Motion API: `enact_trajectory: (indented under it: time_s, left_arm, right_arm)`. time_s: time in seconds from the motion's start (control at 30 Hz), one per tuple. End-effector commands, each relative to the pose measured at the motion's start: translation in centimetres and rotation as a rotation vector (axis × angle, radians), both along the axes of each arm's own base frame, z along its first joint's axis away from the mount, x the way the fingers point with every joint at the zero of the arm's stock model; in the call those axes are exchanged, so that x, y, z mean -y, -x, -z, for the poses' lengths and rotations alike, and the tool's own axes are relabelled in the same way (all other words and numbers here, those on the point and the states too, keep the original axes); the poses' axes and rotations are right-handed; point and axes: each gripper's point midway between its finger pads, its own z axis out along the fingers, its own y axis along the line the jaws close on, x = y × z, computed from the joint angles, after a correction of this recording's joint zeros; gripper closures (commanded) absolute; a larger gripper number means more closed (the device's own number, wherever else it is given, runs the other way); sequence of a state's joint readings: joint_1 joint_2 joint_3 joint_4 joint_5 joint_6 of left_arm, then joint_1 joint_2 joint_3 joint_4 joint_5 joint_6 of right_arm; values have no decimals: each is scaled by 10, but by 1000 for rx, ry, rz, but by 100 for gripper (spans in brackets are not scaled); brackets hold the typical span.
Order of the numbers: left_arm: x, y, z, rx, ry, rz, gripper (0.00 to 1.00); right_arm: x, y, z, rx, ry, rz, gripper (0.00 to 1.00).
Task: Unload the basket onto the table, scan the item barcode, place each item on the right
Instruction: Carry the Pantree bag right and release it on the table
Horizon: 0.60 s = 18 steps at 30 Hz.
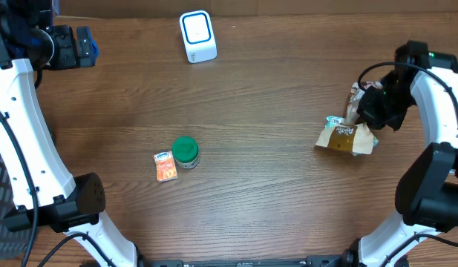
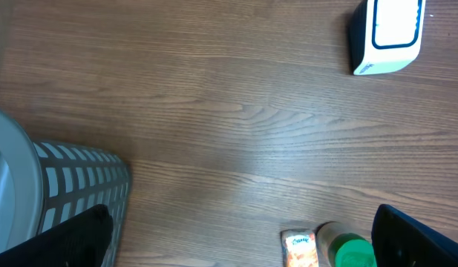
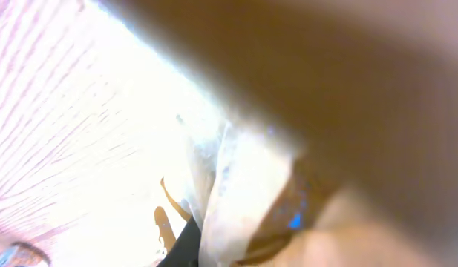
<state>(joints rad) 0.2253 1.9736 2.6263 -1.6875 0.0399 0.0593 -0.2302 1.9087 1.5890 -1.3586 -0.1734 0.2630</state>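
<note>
Grab step: right claw (image 1: 361, 111) clenched on snack bag (image 1: 340, 139). Left claw (image 1: 86, 46) wide open, empty. Next: lift bag, show barcode to white scanner (image 1: 197, 35).

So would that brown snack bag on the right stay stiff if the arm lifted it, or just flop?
Probably flop: the snack bag looks like thin crinkled film, bunched up where the right gripper pinches it. It seems light for its size, since it lies puffy with little bulk inside. Its film shines in the right wrist view, so it could well be slippery.
</note>
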Motion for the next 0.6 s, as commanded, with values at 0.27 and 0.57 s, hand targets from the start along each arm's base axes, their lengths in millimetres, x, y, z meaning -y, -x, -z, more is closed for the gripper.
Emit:
enact_trajectory:
  time_s: [0.27, 0.57]
  left_arm:
    - [-3, 2, -2, 2, -12, 2, 0]
    - [-3, 2, -2, 2, -12, 2, 0]
  right_arm:
    - [8, 12, 26, -38, 38, 2, 58]
    - [11, 19, 23, -62, 31, 9, 39]
